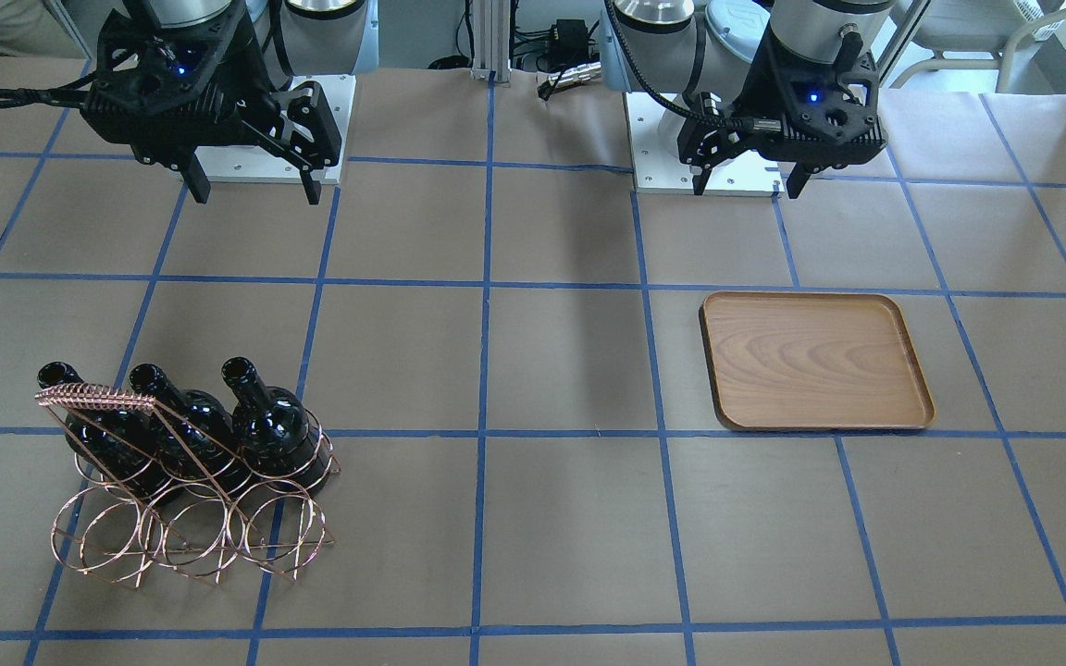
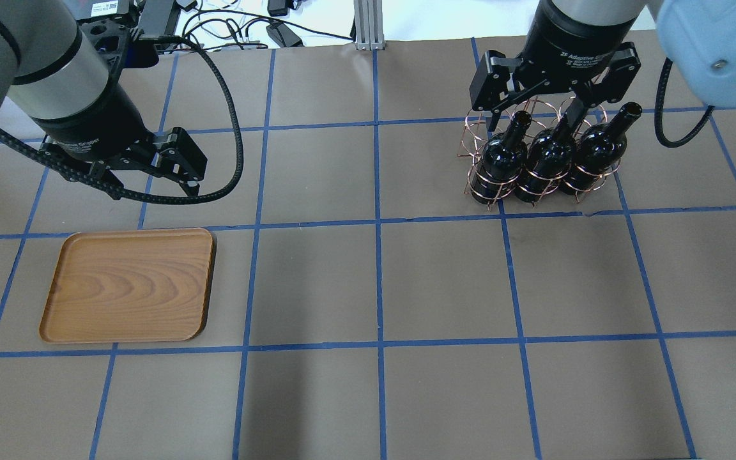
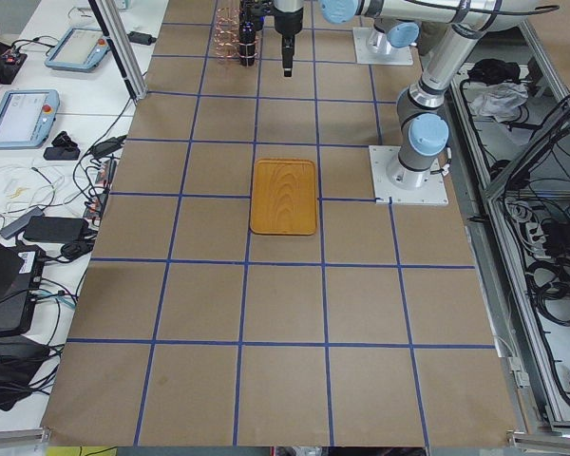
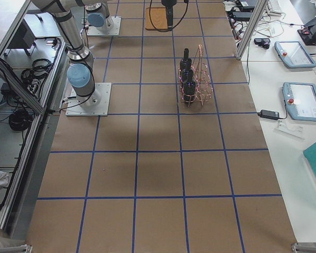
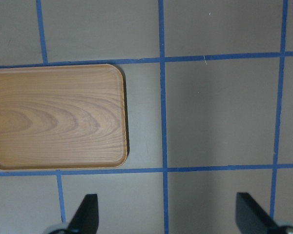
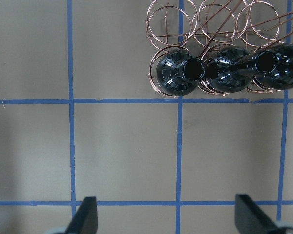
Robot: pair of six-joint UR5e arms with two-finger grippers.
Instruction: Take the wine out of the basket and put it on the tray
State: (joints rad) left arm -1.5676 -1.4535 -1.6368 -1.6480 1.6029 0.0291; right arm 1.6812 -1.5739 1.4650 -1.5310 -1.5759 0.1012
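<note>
The wine (image 1: 269,427) stands with two touching twins in the basket (image 1: 191,541), in the row nearer the robot, well apart from the bare tray (image 1: 815,361) on the counter (image 1: 570,370). A lift could knock a neighbour or drag the light wire frame up, though how tightly the rings grip is hard to see. The right pincer (image 1: 255,190) and left pincer (image 1: 748,185) hang spread wide, empty, touching nothing.

Glossy near-black glass wine (image 1: 272,431), thin shiny copper-coloured wire basket (image 1: 183,529), grained matt wooden tray (image 1: 815,363), matt brown paper-covered table (image 1: 570,527).
</note>
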